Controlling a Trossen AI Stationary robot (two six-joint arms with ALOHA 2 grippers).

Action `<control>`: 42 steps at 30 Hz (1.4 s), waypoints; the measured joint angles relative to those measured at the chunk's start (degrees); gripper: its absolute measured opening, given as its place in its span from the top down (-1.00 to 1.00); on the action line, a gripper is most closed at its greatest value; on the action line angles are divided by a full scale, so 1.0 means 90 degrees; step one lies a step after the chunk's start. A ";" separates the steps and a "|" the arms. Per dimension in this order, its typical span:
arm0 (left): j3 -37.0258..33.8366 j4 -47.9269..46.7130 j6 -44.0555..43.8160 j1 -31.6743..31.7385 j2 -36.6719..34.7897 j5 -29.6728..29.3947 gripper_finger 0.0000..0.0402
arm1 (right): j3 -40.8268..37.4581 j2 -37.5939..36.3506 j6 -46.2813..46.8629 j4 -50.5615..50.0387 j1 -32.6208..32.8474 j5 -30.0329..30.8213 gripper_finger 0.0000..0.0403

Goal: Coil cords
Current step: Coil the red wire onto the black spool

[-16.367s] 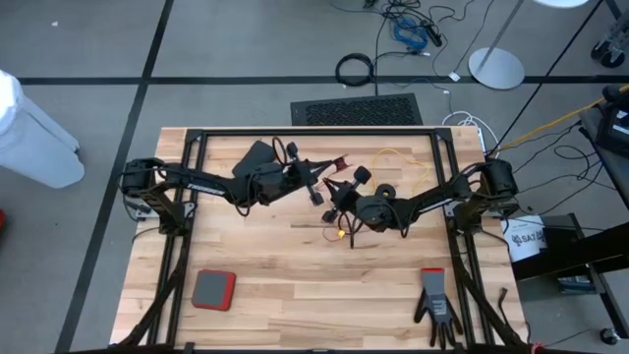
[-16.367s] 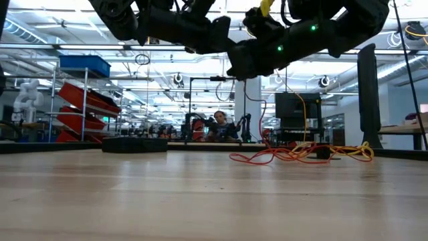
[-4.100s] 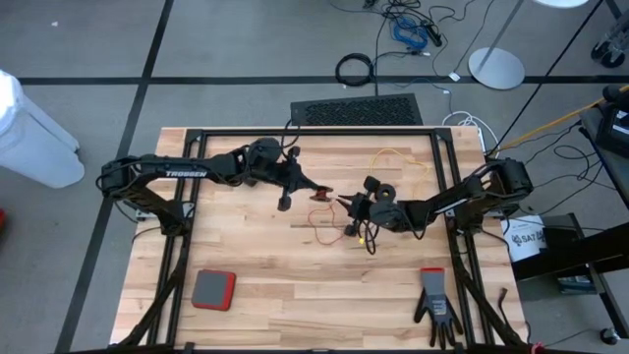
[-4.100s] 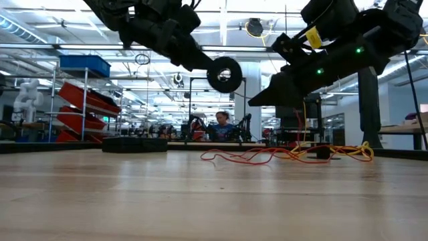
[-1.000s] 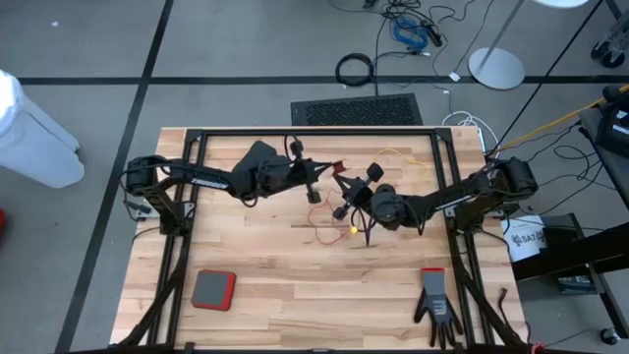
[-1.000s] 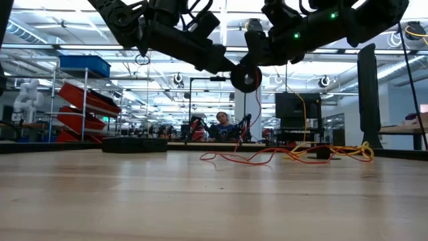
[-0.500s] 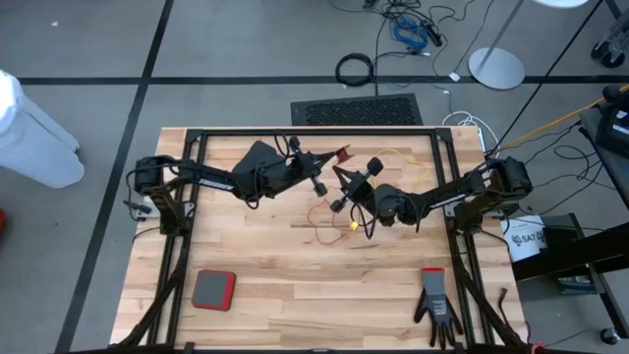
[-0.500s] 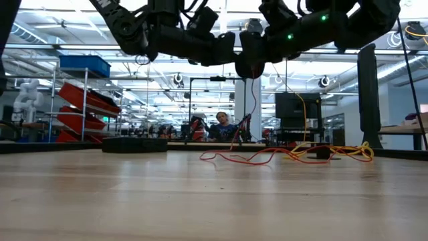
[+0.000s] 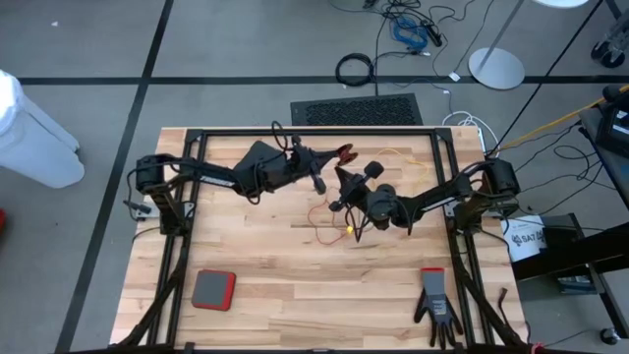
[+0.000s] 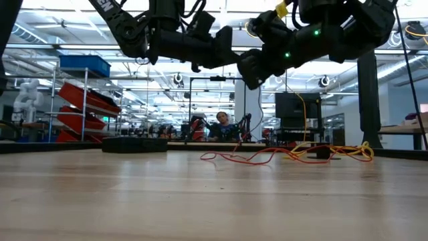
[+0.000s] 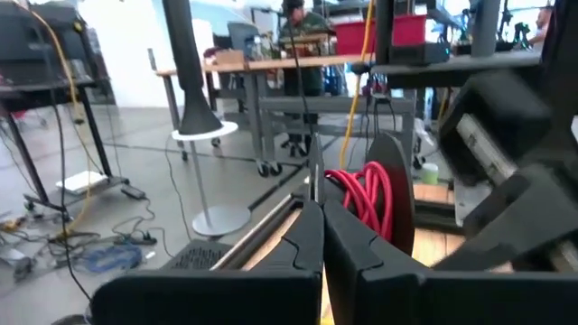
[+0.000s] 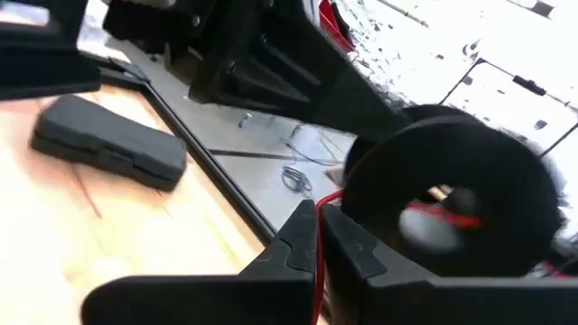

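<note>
- We see a light wooden plank bench [image 9: 256, 256] inside a black frame, with both dark arms reaching in over its far half and meeting near the middle.
- The left claw [image 11: 321, 221] hangs above the bench, its fingers pressed together. We cannot tell whether anything is pinched between them.
- The right claw [image 12: 318, 236] is also raised off the bench and pinched tight. A thin red wire-like cord [image 12: 318, 271] runs down the seam between its fingers.
- A flat black case [image 9: 257, 154] lies on the bench under the left arm.
- A red and grey square pad [image 9: 212, 288] and a black glove [image 9: 434, 300] lie near the front edge, well apart from both claws.
- A small round black reel wound with red cord [image 11: 390, 194] sits just beyond the left claw's fingertips and to one side of them.
- A blurred round black disc [image 12: 452, 199] shows just past the right claw's tips. We cannot tell whether it is that same reel.
- The rest of the red cord lies in loose loops on the bench below the two claws.
- A thin yellow wire-like cord [image 9: 393, 154] lies by the far edge, near the right arm and apart from both claws.
</note>
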 joint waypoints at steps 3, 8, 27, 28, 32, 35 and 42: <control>0.0000 -0.0291 0.0001 0.0123 -0.0153 0.0226 1.00 | -0.0047 0.0000 -0.0105 -0.0100 0.0002 0.0051 0.99; 0.0000 -0.0852 0.0024 0.0301 -0.0601 0.0743 1.00 | -0.0289 0.0000 0.0259 -0.0172 0.0000 0.0004 0.90; 0.0007 -0.2542 0.0455 0.0452 -0.1217 0.2056 1.00 | -0.0792 -0.0398 0.1741 -0.1162 0.0218 -0.1632 0.82; 0.0007 -0.2592 0.0507 0.0452 -0.1217 0.2058 1.00 | -0.0789 -0.0402 0.1767 -0.1206 0.0235 -0.1662 0.82; 0.0002 -0.2736 0.0523 0.0455 -0.1217 0.2231 1.00 | -0.0789 -0.0502 0.1957 -0.1583 0.0296 -0.1963 0.82; 0.0002 -0.2799 0.0526 0.0452 -0.1217 0.2364 1.00 | -0.0789 -0.0589 0.2138 -0.1908 0.0306 -0.2191 0.82; 0.0002 -0.2826 0.0540 0.0455 -0.1217 0.2447 1.00 | -0.0789 -0.0644 0.2415 -0.2351 0.0306 -0.2480 0.82</control>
